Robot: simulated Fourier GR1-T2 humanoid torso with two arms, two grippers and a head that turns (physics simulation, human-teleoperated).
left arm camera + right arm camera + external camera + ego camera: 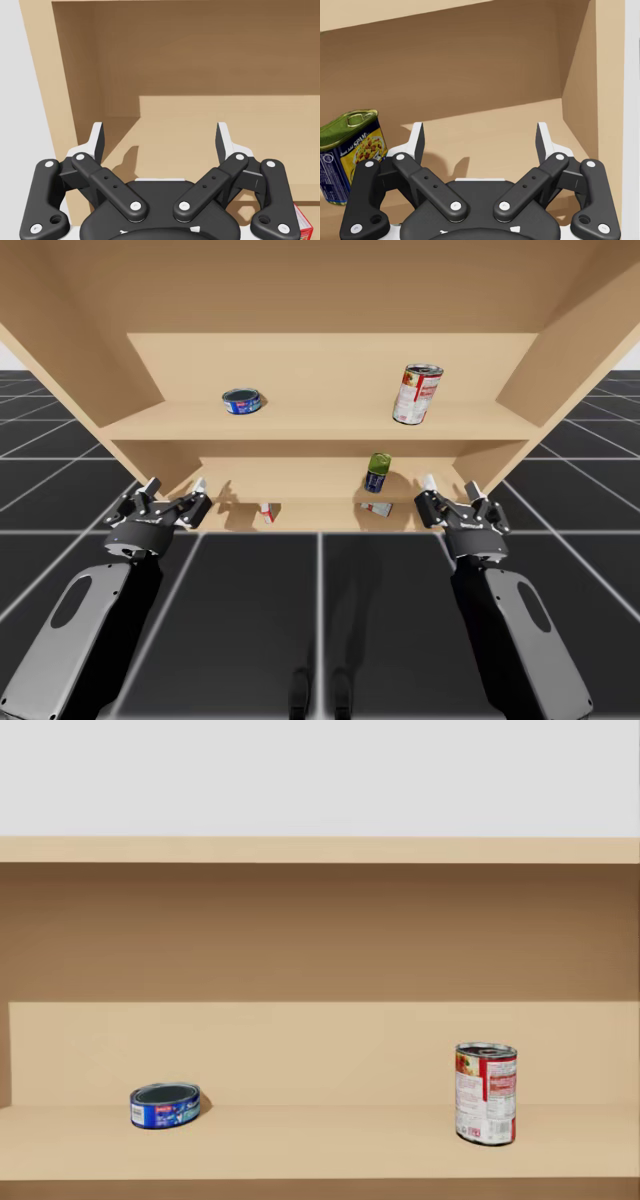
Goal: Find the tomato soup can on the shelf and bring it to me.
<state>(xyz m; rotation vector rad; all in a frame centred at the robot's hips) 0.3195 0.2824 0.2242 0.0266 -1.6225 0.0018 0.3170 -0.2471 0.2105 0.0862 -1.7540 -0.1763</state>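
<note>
Search looks finished: the red-and-white cylindrical tomato soup can [486, 1093] stands upright on the upper board of the open wooden shelf [320, 420], toward its right end, with nothing touching it. The reach is not yet begun. My right gripper [450, 486] hangs low at the front of the lower compartment, fingers spread wide and empty, and my left gripper [175, 488] does the same at the far left.

By my reading, the right arm is the better placed. It has to rise above the front edge of the upper board, then go in level so the wide fingers pass either side of the can's body.

That front edge is the main thing to clear on the way up. The right side wall stands near the can, so the outer finger has less room than the inner one. Headroom under the top panel looks generous. A flat round blue can [165, 1105] sits well apart to the left, and a green-topped yellow-and-blue can [350, 155] on the lower board lies beside the right gripper.
</note>
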